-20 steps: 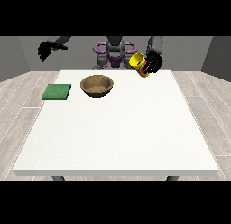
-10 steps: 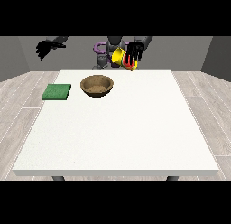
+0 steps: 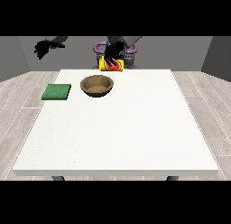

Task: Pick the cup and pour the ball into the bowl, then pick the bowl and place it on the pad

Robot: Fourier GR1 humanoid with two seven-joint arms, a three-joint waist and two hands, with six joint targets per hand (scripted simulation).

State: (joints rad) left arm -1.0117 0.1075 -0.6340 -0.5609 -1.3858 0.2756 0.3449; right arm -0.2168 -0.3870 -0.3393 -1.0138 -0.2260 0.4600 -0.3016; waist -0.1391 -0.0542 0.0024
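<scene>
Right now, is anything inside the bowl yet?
The bowl shows only its brown inside; no ball is visible there. The cup sits tipped in the hand just behind it, and its contents are hidden.

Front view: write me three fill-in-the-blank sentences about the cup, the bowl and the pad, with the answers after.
1. The yellow cup is held by a black hand above the table's far ____.
2. The brown bowl stands to the ____ of the green pad in this view.
3. The other hand holds ____.

Missing words: edge; right; nothing
</scene>
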